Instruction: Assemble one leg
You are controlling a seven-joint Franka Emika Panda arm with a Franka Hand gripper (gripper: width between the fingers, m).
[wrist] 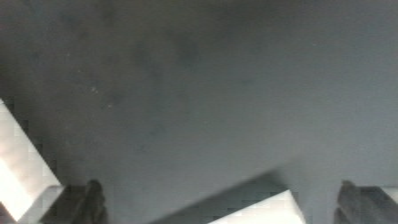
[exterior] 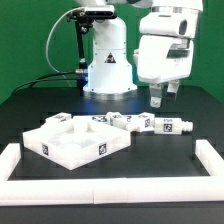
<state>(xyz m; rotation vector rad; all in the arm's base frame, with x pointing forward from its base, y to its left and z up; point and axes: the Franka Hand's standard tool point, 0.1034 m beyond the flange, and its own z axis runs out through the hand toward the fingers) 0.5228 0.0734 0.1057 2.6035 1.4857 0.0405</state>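
Several small white legs with black-and-white tags lie in a row on the dark table; one leg [exterior: 170, 126] is at the row's end on the exterior view's right, another [exterior: 126, 122] nearer the middle. My gripper [exterior: 163, 98] hangs above that end of the row, clear of the legs, open and empty. In the wrist view my gripper [wrist: 222, 205] shows two dark fingertips [wrist: 80, 203] wide apart with nothing between them. A white patch [wrist: 267, 212] lies below between them; I cannot tell which part it is.
The large flat white part with recesses [exterior: 75, 142] lies on the exterior view's left of the legs. A low white wall [exterior: 110, 186] rims the table's front and sides. The robot base [exterior: 108, 65] stands behind. A white edge [wrist: 15, 160] shows in the wrist view.
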